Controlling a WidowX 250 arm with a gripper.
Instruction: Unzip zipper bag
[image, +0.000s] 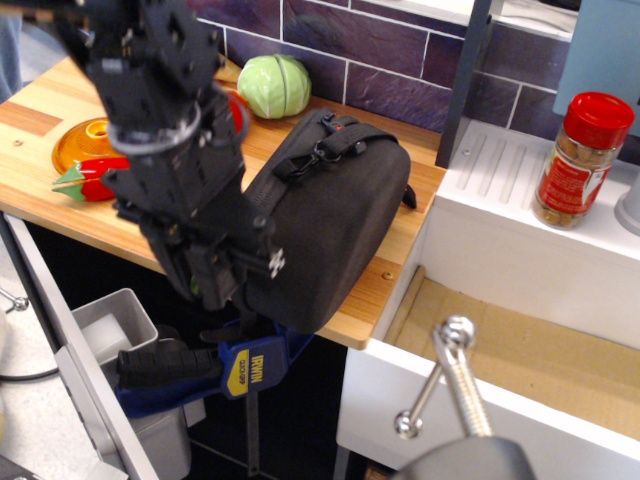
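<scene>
Zipper bag (335, 225): a black rounded case lying on the wooden counter (40, 150), its near-left end overhanging the counter's near edge above a blue-and-black clamp (205, 368). The long axis runs from that near-left end up to the far right, where the strap and buckle (325, 148) sit on top. Gripper (225, 275): directly against the bag's near-left end, to the left of the body, so the bag extends away from it to the right and far side. The fingertips are buried in dark fabric and shadow; whether they are spread, closed, or pinching the zipper pull cannot be told. A small sliver of green, likely the pull tag, is distinguishable at the left of the fingers. Judgement: the zipper track follows the perimeter, so any pull would have to run along the bag's edge, away from this near-left corner.
</scene>
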